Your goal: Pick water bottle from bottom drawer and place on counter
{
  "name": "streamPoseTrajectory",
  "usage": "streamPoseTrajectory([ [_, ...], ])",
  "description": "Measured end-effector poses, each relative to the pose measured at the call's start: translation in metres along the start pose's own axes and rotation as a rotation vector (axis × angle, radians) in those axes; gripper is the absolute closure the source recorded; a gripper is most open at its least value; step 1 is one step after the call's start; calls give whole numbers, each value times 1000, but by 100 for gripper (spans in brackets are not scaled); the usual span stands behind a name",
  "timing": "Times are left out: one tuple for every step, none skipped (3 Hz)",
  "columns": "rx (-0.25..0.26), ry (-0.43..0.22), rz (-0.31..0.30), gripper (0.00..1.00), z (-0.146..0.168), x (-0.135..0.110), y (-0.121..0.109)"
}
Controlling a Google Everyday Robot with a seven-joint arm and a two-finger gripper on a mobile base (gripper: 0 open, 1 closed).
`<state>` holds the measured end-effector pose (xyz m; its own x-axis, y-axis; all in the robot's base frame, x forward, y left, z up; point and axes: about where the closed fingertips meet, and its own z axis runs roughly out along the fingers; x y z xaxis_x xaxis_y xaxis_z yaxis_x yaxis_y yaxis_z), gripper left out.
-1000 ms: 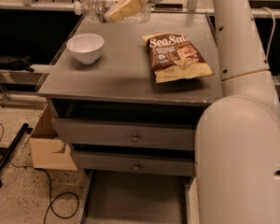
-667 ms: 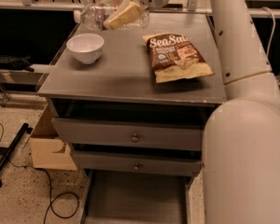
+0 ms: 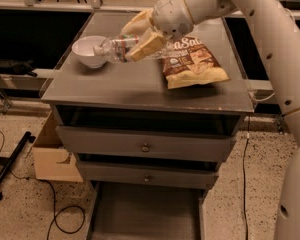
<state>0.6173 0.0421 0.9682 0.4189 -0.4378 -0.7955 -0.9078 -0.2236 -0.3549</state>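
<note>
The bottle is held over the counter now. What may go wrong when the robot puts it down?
1. The tool, above the counter, grips the water bottle lying sideways; released so, it may roll off.
2. Its cap end hangs close to the white bowl and may knock it.
3. The chip bag lies just beside, leaving little bare room.
</note>
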Motion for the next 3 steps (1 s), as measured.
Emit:
streamPoseTrajectory([
  [-8,-8,4,100,12,0,-8],
  [-30,-33,49,100,51,17,-10],
  [-66,-45,66,100,80,18,-14],
])
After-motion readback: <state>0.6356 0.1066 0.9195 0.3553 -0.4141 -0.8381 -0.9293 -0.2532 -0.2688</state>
